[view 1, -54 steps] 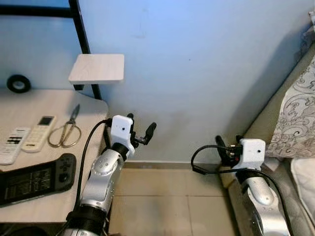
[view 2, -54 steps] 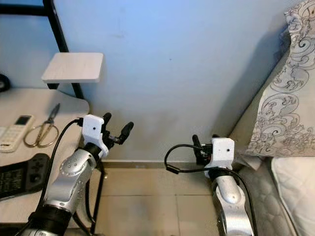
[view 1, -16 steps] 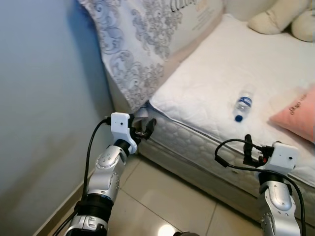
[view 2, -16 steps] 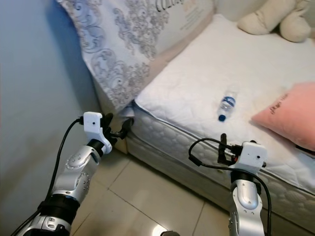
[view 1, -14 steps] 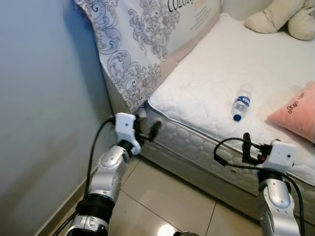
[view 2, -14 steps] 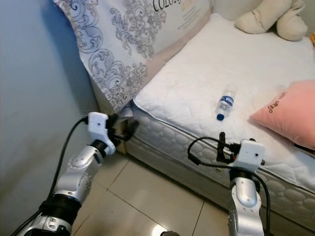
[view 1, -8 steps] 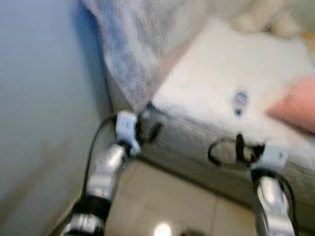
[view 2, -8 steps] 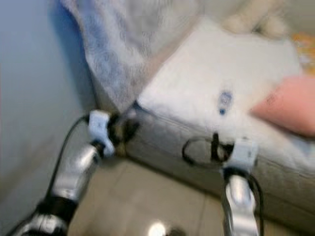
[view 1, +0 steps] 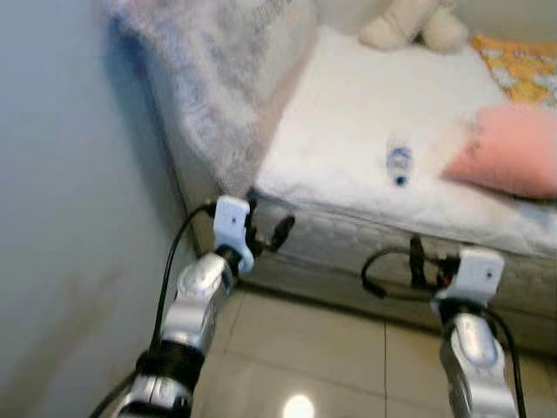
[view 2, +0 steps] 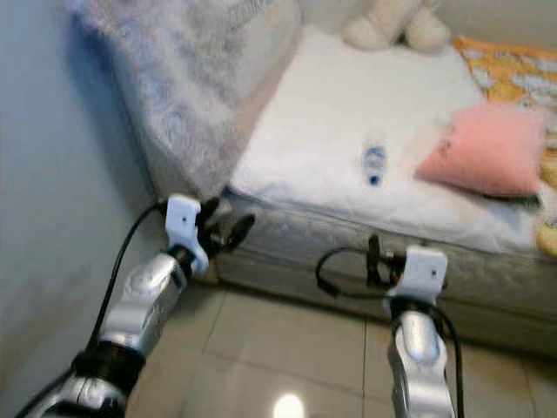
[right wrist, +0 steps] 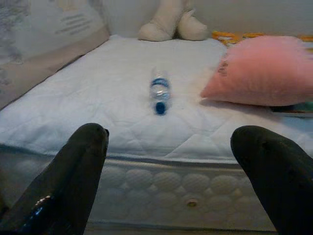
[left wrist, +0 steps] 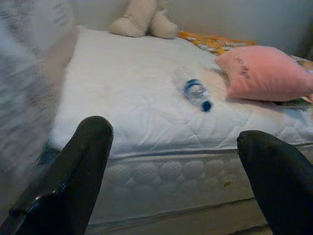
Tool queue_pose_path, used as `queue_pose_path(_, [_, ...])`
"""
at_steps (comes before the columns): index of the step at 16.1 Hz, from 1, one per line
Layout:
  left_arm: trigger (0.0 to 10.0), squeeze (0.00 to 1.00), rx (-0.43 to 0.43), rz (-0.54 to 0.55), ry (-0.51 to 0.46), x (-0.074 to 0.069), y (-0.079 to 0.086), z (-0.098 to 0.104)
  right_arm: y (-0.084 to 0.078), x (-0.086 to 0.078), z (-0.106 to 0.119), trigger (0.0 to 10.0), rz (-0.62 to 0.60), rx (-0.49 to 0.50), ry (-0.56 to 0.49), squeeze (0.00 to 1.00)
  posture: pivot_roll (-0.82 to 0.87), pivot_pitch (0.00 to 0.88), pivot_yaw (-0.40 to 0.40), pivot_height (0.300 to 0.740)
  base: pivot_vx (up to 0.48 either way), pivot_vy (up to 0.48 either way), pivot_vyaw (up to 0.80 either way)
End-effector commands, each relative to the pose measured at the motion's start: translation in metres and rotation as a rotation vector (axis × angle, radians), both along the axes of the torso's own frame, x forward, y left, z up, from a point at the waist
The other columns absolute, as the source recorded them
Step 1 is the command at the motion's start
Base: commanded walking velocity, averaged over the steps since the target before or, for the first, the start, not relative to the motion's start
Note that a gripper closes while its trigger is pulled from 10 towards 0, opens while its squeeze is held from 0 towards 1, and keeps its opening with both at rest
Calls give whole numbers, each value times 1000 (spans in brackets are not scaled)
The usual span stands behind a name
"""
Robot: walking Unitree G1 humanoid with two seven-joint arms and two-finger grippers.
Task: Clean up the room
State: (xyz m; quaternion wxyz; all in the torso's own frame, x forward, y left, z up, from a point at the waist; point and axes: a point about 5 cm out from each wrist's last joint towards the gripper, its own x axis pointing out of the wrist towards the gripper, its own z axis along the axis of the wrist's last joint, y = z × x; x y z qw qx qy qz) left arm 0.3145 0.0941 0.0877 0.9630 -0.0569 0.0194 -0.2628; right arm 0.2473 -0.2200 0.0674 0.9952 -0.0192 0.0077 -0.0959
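A clear plastic water bottle (view 1: 399, 163) with a blue cap and label lies on its side on the white mattress (view 1: 348, 113), beside a pink pillow (view 1: 509, 148). My left gripper (view 1: 268, 228) hovers open and empty near the mattress's near corner, short of the bottle. My right gripper (view 1: 426, 261) is held low in front of the mattress's side, also open and empty. Both wrist views look across the bed at the bottle (left wrist: 196, 93) (right wrist: 159, 92), each framed by two widely spread black fingers (left wrist: 83, 161) (right wrist: 83, 156).
A cream stuffed toy (view 1: 405, 22) sits at the far end of the bed. A large patterned grey cushion (view 1: 226, 78) leans at its left end. An orange patterned cloth (view 1: 522, 65) lies far right. A blue-grey wall (view 1: 61, 218) stands left, with tiled floor (view 1: 331, 348) below.
The whole view has swung from the desk and wall round to the bed, so the camera moved. The bottle and pink pillow now lie more directly ahead. Both grippers stay open.
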Motion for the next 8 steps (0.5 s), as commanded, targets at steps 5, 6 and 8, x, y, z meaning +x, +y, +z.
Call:
queue_pose_path(5, [10000,0,21,-61,-54,-1,-14,8,-6,1,4,10000,-9,-9,-20,0,-103,0,16,740,470,0,0])
queue_pose_path(6, [10000,0,21,-62,-53,-1,-14,8,-6,1,4,10000,-6,-10,-20,0,-103,0,17,740,465,0,0])
queue_pose_path(8, [10000,0,25,-79,-58,-3,-17,7,-6,1,4,10000,-5,-12,-18,0,-105,0,18,740,463,0,0])
